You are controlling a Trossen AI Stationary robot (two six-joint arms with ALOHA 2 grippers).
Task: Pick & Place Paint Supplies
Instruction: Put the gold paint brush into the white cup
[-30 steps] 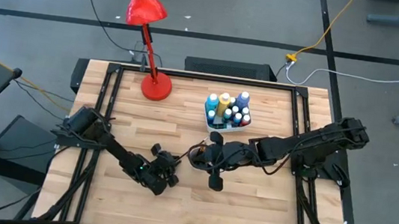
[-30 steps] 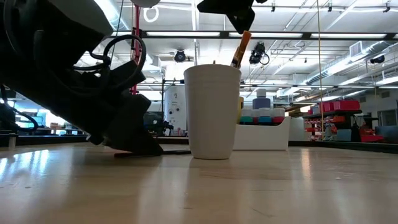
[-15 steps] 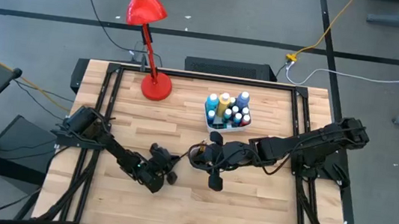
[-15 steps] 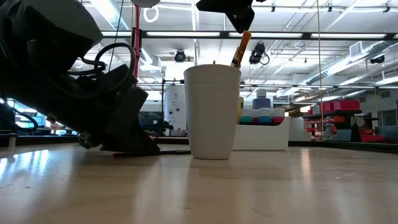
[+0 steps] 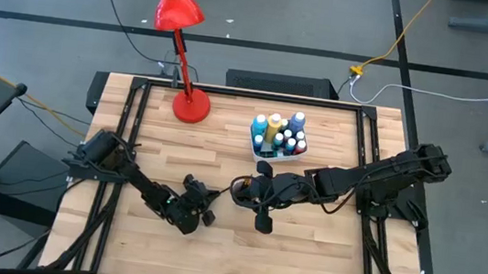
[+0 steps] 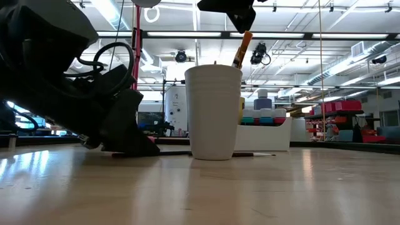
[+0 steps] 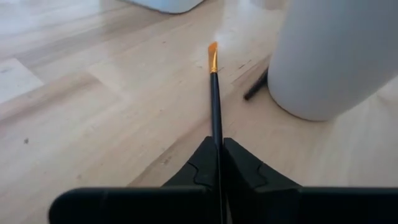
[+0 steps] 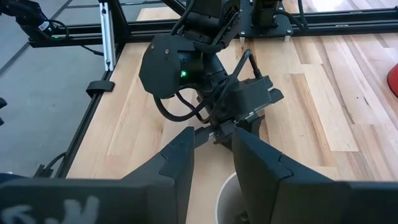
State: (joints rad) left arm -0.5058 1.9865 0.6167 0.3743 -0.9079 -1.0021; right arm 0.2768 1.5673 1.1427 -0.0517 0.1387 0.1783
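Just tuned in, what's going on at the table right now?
The left gripper is down at the tabletop, shut on a black-handled brush that lies flat beside the white cup. The right gripper hangs above that cup, part open and empty, with an orange-handled brush tilted in the cup below. The paint bottles sit in their white tray.

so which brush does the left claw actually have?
The black-handled brush with the orange tip, lying flat on the table: the left claw is shut on its handle. The other brush, orange-handled, stands tilted in the white cup.
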